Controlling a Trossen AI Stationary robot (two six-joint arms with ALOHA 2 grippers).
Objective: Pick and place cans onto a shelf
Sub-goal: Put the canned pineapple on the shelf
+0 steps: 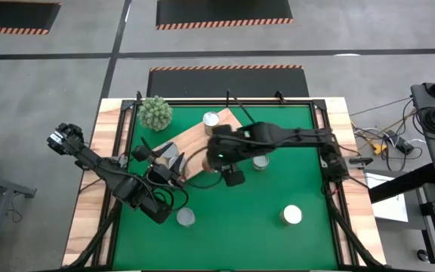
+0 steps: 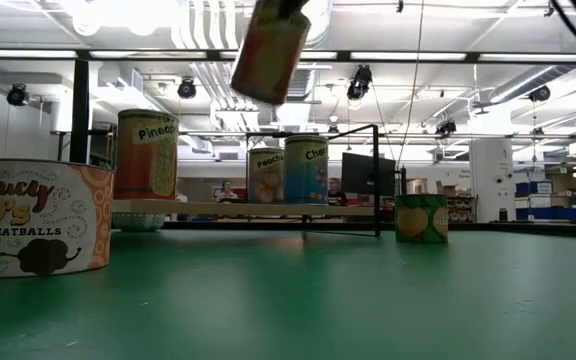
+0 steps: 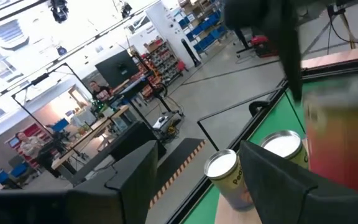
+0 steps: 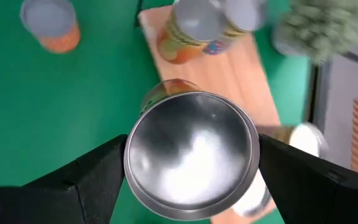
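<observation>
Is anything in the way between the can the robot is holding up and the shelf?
Nothing visible is. The right gripper holds the can in the air over the shelf, with bare board beside it. Farther along the board two cans already stand, not under it.

A silver-topped can (image 4: 191, 155) hangs tilted between the right gripper's (image 4: 191, 163) fingers, above the wooden shelf (image 1: 195, 140); two cans (image 4: 197, 25) stand on the shelf just beyond.
</observation>
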